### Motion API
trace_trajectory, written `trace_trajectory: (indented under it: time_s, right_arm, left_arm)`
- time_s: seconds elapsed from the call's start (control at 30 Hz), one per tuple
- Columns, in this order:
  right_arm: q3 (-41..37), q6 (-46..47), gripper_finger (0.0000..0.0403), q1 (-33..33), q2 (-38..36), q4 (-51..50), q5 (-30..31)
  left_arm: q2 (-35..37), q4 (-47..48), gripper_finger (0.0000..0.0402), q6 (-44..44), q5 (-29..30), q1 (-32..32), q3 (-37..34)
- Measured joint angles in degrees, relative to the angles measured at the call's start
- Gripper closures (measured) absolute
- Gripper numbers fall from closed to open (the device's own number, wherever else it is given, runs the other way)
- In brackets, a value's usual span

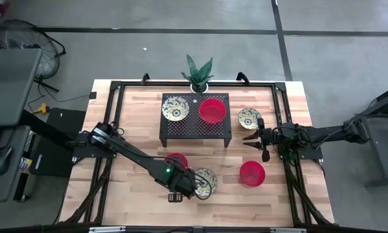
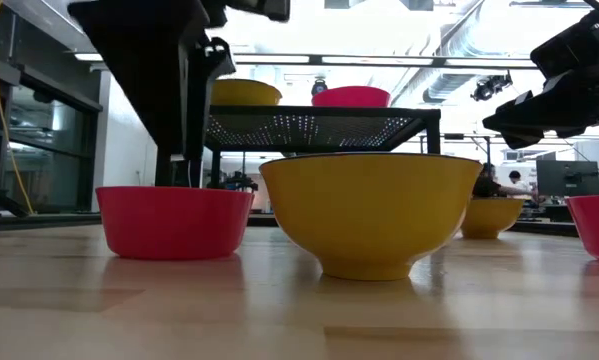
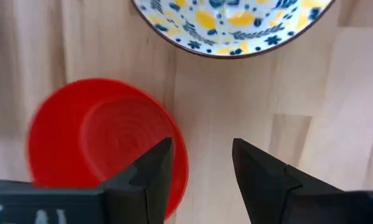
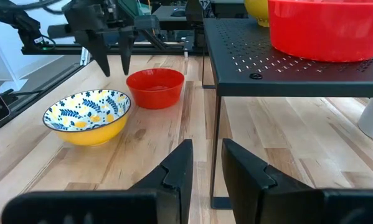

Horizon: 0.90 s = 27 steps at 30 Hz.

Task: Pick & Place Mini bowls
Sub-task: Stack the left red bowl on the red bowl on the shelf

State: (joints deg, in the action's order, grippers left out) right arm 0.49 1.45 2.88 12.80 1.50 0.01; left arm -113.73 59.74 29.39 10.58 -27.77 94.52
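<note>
- Left gripper (image 1: 187,189) hangs released, gripping nothing, above the table between two mini bowls, presumably choosing one.
- Right gripper (image 1: 253,140) waits unclenched beside the black rack (image 1: 195,127) (which holds two bowls).
- Red bowl (image 3: 105,143) sits beside the patterned bowl (image 3: 230,25), apart.

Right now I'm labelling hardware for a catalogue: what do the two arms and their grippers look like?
Both arms are dark, nearly black, jointed links. The left arm carries a small green light near its wrist. The left gripper has two dark, wedge-shaped tapering fingers. The right gripper has the same angular black fingers. A dark cable loops along the right arm.
</note>
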Motion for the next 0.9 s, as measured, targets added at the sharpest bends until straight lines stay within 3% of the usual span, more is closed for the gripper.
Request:
trace_trajectory:
  time_s: [0.3, 0.9]
  right_arm:
    - [0.00, 0.00, 0.0329, 0.02, 0.04, 0.00, 0.00]
    - [-0.01, 0.00, 0.0329, 0.02, -0.04, 0.00, 0.00]
  left_arm:
    - [7.47, -1.66, 0.0241, -1.35, 5.45, 0.04, 0.05]
    - [7.61, -5.06, 0.0241, -10.95, -0.89, 0.00, 0.07]
